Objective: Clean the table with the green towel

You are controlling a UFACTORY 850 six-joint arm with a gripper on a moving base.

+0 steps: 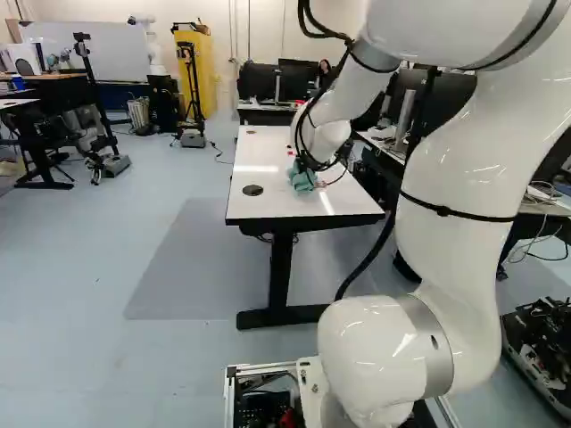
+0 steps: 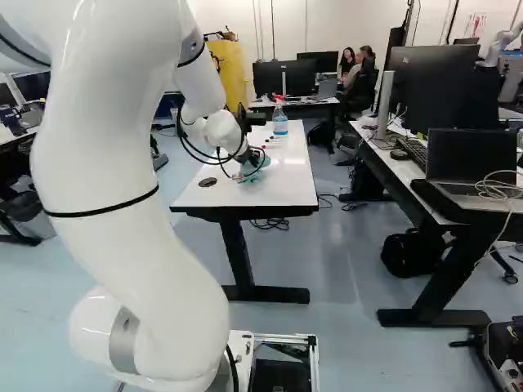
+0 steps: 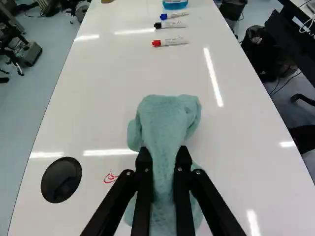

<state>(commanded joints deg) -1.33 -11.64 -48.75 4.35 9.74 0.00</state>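
The gripper (image 2: 252,155) is low over the white table (image 2: 288,184) in the right base view. Its two fingers (image 3: 163,160) pinch the green towel (image 3: 165,118) from both sides in the wrist view. The bunched towel bulges ahead of the fingertips and hangs below them; its underside is hidden. In the left base view the towel (image 1: 302,178) appears about midway across the table's width. A small red scribble (image 3: 110,177) marks the tabletop beside the gripper, close to the round black grommet.
The round black grommet (image 3: 61,180) lies beside the red mark. Farther ahead are red (image 3: 170,42), black (image 3: 170,24) and blue (image 3: 173,15) markers, then a spray bottle (image 2: 280,121). Desks with monitors and a laptop (image 2: 471,167) stand right of the table.
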